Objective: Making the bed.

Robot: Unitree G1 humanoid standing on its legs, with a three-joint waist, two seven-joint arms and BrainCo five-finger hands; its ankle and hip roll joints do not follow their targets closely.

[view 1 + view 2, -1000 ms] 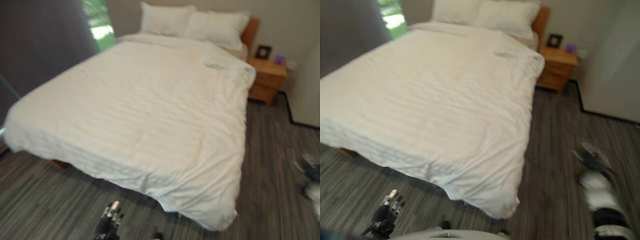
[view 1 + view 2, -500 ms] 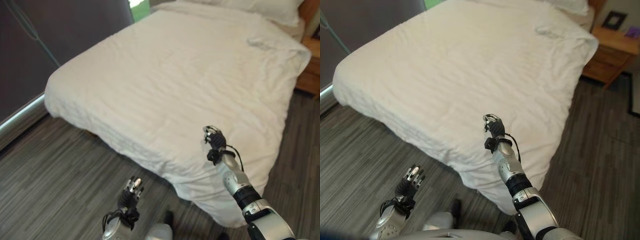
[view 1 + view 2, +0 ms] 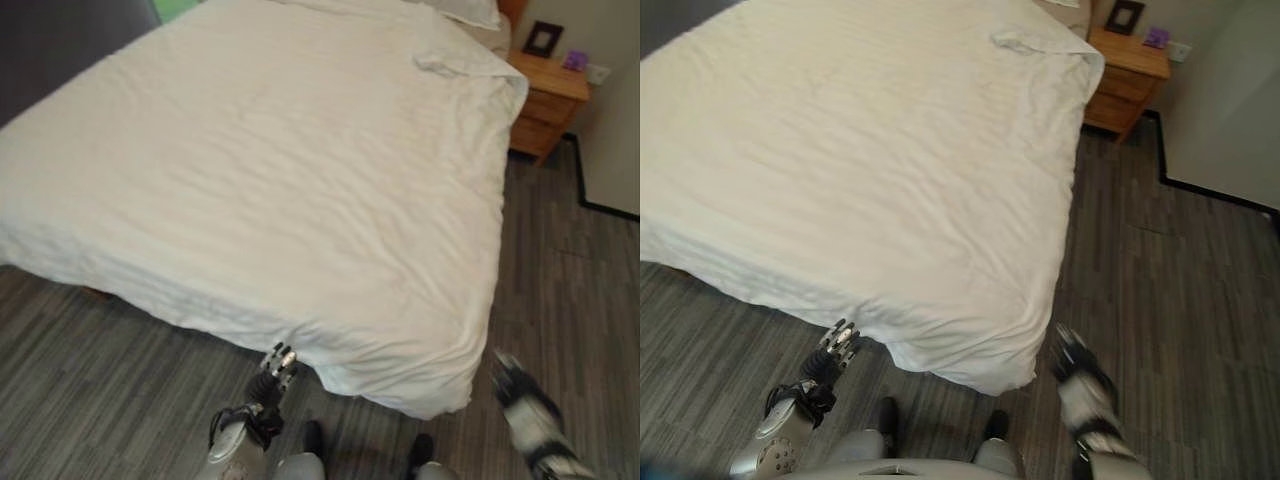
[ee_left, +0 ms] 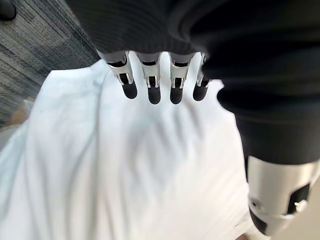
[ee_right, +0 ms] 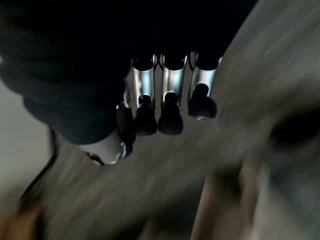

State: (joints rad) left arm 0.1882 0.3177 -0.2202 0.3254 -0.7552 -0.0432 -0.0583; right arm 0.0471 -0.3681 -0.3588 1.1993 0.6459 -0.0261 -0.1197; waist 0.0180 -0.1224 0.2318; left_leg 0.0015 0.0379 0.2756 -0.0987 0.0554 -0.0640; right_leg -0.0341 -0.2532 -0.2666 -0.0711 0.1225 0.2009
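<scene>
Nearest to the robot, the left hand [image 3: 272,377] is low over the grey striped floor [image 3: 90,400], just before the near corner of the bed. Its fingers [image 4: 152,86] are straight and relaxed, fully open, and they hold nothing; in the left wrist view the white duvet [image 4: 125,170] lies past the dark tips. The right hand [image 3: 1076,368] is over the floor on the right side of the bed corner, apart from the cloth. It looks blurred, so I cannot tell if its fingers are wide or curled.

Nothing stands between the hands and the bed. The duvet [image 3: 270,170] covers the whole bed and hangs down over the near edge and the right edge. The near corner [image 3: 420,385] droops lowest, almost to the floor. The long axis of the bed runs from this near end away to the far end, turned a little to the right. The cloth is plain white with many small soft wrinkles. Near the far right corner a part of it is bunched into a small fold [image 3: 450,60].

Beyond that, a white pillow [image 3: 465,10] lies at the head. Just beside the bed on the right stands a wooden nightstand [image 3: 545,105], with a dark picture frame [image 3: 543,38] and a small purple thing [image 3: 574,60] on top. A pale wall [image 3: 615,140] is on the far right.
</scene>
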